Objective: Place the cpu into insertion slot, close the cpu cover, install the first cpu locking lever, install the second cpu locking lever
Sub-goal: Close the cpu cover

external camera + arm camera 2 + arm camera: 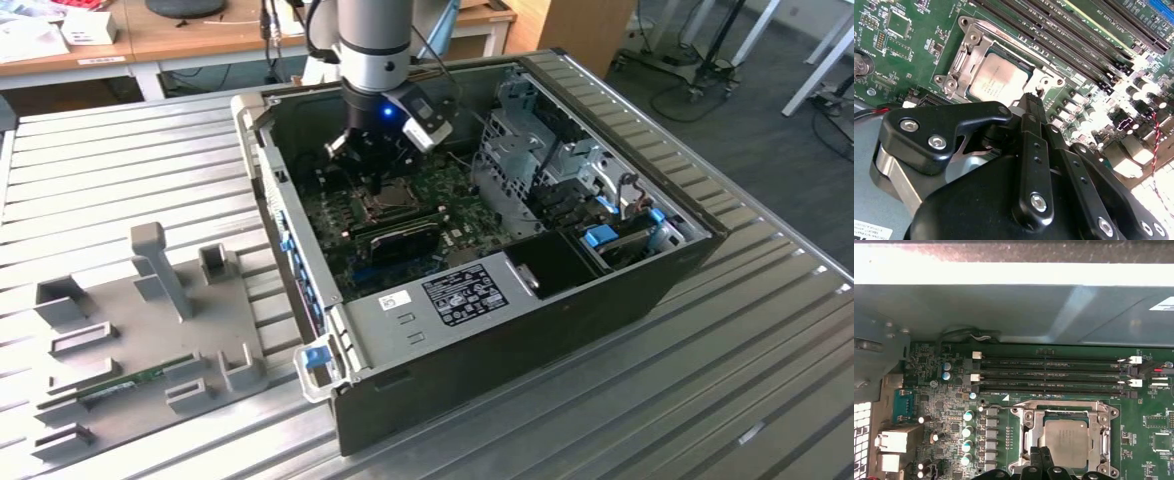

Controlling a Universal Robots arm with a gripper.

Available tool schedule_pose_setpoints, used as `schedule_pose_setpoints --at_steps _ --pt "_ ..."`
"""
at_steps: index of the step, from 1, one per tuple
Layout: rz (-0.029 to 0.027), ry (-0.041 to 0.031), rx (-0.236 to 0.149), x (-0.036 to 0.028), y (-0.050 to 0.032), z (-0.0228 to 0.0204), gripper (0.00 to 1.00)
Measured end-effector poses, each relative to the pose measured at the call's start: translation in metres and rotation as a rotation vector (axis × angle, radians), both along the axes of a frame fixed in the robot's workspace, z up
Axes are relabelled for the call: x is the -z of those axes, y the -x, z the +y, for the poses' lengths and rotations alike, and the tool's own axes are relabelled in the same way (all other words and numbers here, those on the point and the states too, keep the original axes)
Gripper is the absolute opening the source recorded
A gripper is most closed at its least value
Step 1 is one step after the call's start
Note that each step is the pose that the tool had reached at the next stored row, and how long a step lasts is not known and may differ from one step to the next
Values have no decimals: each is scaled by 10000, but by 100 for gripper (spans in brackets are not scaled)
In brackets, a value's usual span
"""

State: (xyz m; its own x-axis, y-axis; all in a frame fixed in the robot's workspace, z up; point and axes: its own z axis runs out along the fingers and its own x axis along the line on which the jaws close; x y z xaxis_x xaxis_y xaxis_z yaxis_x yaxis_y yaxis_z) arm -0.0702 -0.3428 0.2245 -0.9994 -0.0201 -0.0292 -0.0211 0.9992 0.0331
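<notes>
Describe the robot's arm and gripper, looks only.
The arm is a silver-grey cylinder with a black collar and a blue light at the wrist, where a pale grey box is mounted. The gripper is matte black, with linked fingers joined by silver screws.

In the upper middle of the exterior view the grey arm [372, 40] stands vertical, its black gripper [384, 182] pointing straight down, the two fingers [1035, 150] drawn together at their tips.

Silvery-grey arm [375, 40] with a blue glow [388, 111], perhaps a light, and black tool [1032, 100] with silver screws
</notes>
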Motion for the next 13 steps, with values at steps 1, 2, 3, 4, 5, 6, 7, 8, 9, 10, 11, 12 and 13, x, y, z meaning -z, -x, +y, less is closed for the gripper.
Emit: schedule_pose_setpoints --at_steps 1,2,3,4,5,6,7,8,9,10,11,12,13 --pt "-4 -1 0 1 -3 0 11" --pt "-14 0 1 2 -4 0 11" --pt "-31 0 2 3 -6 0 11" --pt "-55 1 1 4 -7 1 11" --pt "-81 1 0 5 -7 1 11" --pt "-109 0 0 7 -8 1 11" --pt "-135 -1 0 8 -8 1 11" --pt "-157 0 0 9 -8 0 11" --pt "-164 0 -1 9 -9 0 11" --pt "-164 1 0 9 -9 0 11" --pt "-165 1 0 9 -9 0 11" --pt "-165 0 0 9 -9 0 11" --pt "-165 0 1 9 -9 0 11"
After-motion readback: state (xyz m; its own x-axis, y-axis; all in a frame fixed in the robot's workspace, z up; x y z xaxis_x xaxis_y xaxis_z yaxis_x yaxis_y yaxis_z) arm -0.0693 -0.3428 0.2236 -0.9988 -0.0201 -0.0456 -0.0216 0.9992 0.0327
